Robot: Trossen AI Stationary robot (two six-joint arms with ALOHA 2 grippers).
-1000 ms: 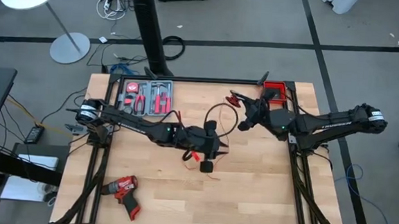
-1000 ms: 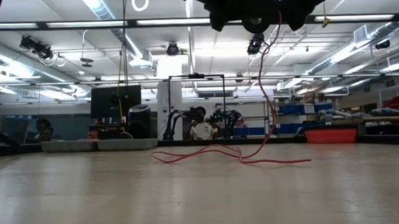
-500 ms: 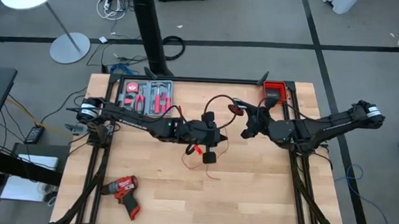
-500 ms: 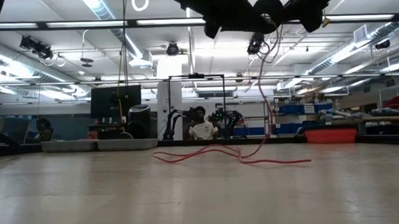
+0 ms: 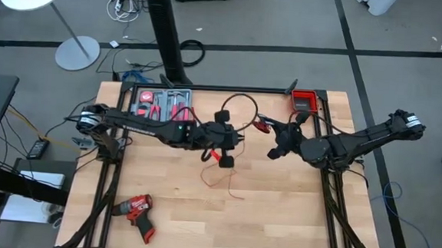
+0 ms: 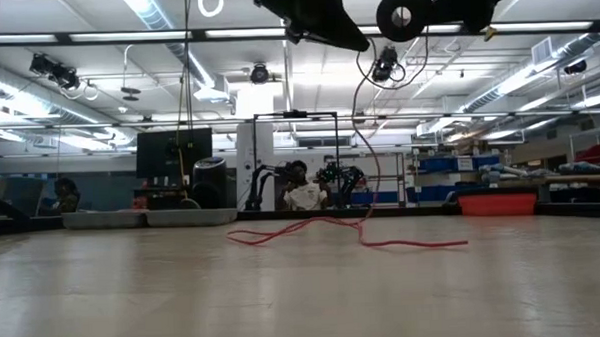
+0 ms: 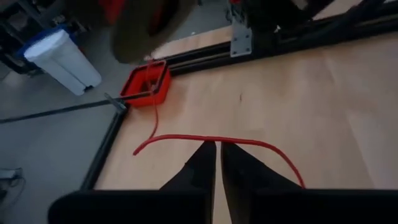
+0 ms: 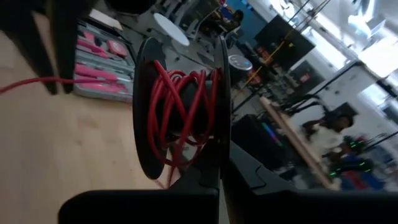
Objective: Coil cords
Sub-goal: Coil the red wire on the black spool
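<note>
High view: I have both arms meeting over mid-table. My right gripper (image 8: 214, 171) is clamped shut on the rim of a black spool (image 8: 180, 115) wound with red wire (image 8: 180, 112). My left gripper (image 7: 216, 163) has its fingers nearly together with a thin gap; I cannot tell if they pinch anything. Loose red wire hangs curved in the air at those fingertips, trailing toward a red bin (image 7: 147, 84). A tool tray (image 5: 163, 105) and a drill (image 5: 137, 211) lie to the left.
</note>
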